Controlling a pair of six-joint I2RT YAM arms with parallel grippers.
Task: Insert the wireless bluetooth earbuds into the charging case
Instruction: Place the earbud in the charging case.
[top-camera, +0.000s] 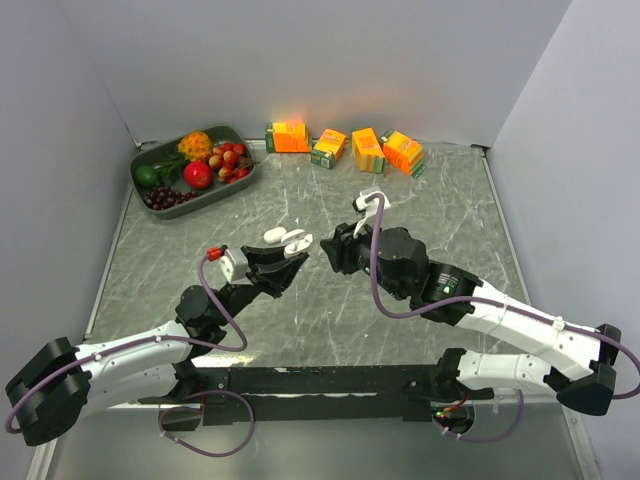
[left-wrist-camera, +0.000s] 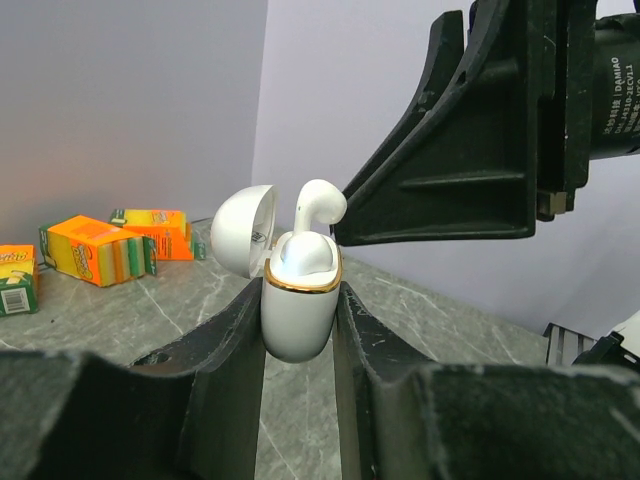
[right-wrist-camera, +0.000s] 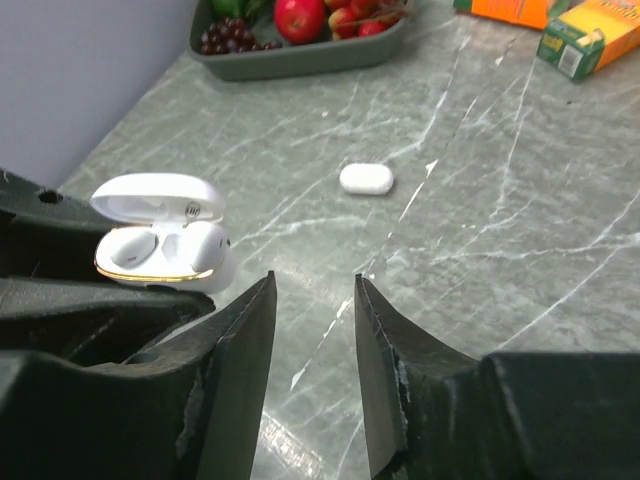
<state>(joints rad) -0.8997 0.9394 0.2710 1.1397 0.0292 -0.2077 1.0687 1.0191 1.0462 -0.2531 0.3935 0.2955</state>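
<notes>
My left gripper (left-wrist-camera: 300, 300) is shut on the white charging case (left-wrist-camera: 298, 310), which has a gold rim, and holds it above the table with the lid (left-wrist-camera: 243, 230) open. One white earbud (left-wrist-camera: 318, 205) stands in the case, its stem sticking up. In the top view the case (top-camera: 296, 240) sits at the left gripper (top-camera: 290, 256). A second white case, closed (right-wrist-camera: 366, 179), lies on the table beyond it, and it also shows in the top view (top-camera: 273, 235). My right gripper (right-wrist-camera: 314, 280) is open and empty, just right of the case (right-wrist-camera: 160, 255); its fingers (left-wrist-camera: 450, 180) hover close to the standing earbud.
A grey tray (top-camera: 150, 160) of fruit stands at the back left. Several orange and green boxes (top-camera: 368, 150) line the back wall. Grey walls close the table on three sides.
</notes>
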